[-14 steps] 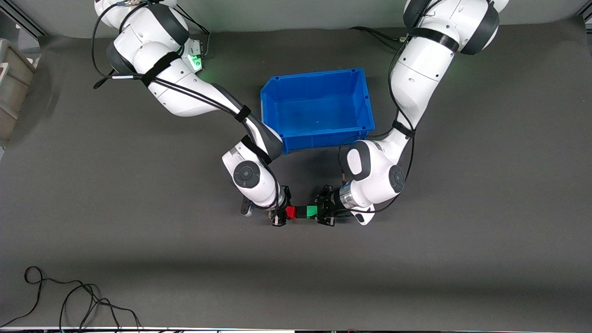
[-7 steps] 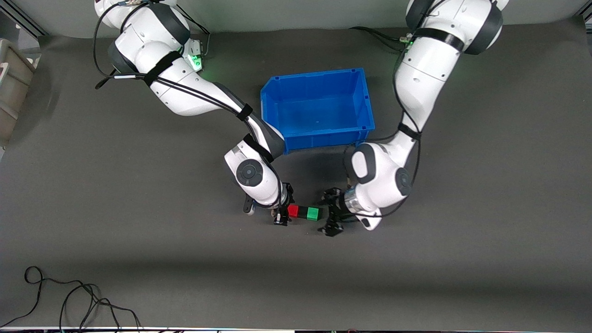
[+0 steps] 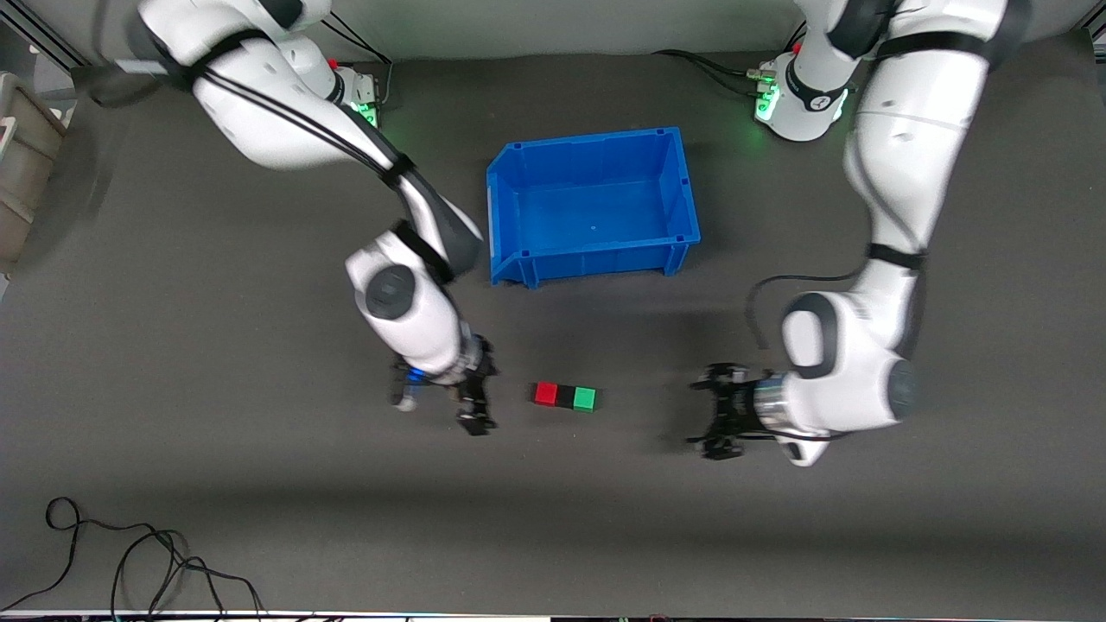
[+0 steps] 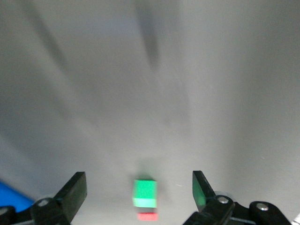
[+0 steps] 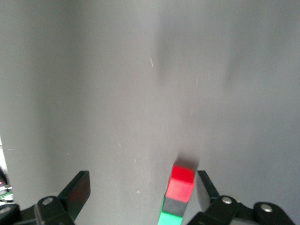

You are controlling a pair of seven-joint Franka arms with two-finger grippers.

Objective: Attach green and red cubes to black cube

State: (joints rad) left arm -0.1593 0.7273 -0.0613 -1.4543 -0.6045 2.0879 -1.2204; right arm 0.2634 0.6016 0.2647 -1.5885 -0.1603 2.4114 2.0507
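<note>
The red cube [image 3: 545, 394], black cube [image 3: 565, 396] and green cube [image 3: 585, 398] lie joined in one row on the grey mat, black in the middle. My right gripper [image 3: 478, 403] is open and empty, apart from the red end of the row. My left gripper [image 3: 705, 412] is open and empty, apart from the green end. In the left wrist view the green cube [image 4: 145, 193] shows with the red cube [image 4: 147, 216] past it, between the open fingers of the left gripper [image 4: 138, 183]. In the right wrist view the right gripper [image 5: 143, 185] frames the red cube [image 5: 181, 183], black cube [image 5: 176, 206] and green cube [image 5: 168, 219].
An empty blue bin [image 3: 596, 257] stands on the mat farther from the front camera than the cube row. Loose black cables [image 3: 130, 553] lie at the near edge toward the right arm's end. A grey crate [image 3: 22, 164] sits at that end's edge.
Both grippers have opened, let go of the cubes and drawn back, each toward its own end of the table. The three cubes stay joined in place.
</note>
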